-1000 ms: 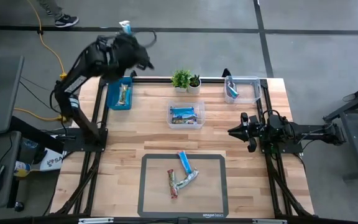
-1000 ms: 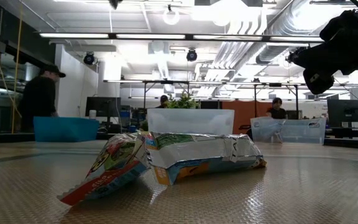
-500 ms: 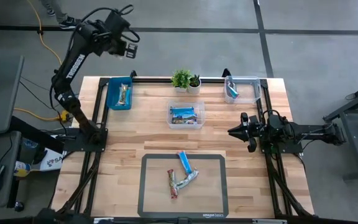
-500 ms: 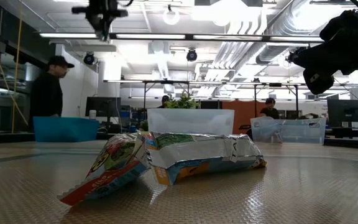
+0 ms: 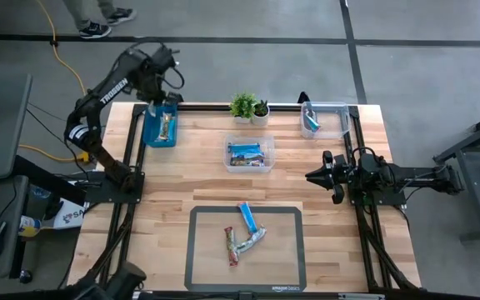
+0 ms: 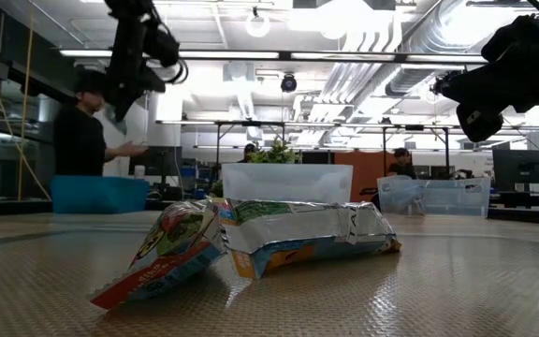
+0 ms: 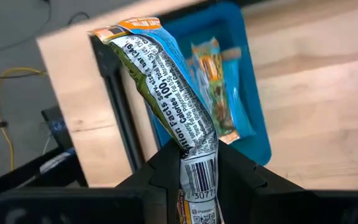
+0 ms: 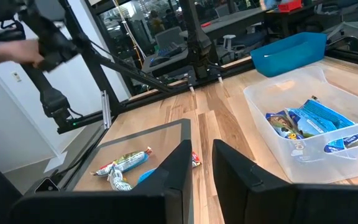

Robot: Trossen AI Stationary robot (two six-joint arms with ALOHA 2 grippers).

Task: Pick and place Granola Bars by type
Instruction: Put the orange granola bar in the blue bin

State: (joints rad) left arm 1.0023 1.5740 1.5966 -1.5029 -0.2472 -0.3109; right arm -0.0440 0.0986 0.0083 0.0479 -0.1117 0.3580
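Note:
My left gripper (image 5: 153, 105) points down over the far left corner of the blue bin (image 5: 148, 133), shut on a green and blue granola bar (image 7: 166, 81). Two bars lie in that bin. Three more bars lie on the grey mat (image 5: 198, 267): a light blue one (image 5: 245, 216), another (image 5: 253, 240) and a red and green one (image 5: 232, 247). My right gripper (image 5: 310, 177) waits level at the table's right side, its fingers a narrow gap apart with nothing between them. My left gripper pinches the bar between its two fingers near the barcode end (image 7: 199, 167). The fingers come from above and the bar lies along them. It reaches out past the fingertips, bent, and its free end (image 7: 129, 28) hangs clear above the blue bin.
A clear bin (image 5: 250, 155) at the table's middle and another (image 5: 323, 119) at the far right hold light blue bars. Two small potted plants (image 5: 248, 107) stand at the far edge. A person (image 6: 78, 140) moves behind the table's far left.
My left gripper has come down from high beyond the table's far left corner toward the blue bin and has tipped over until it points down. The bar has stayed in its hold and now hangs below the fingers instead of sticking up.

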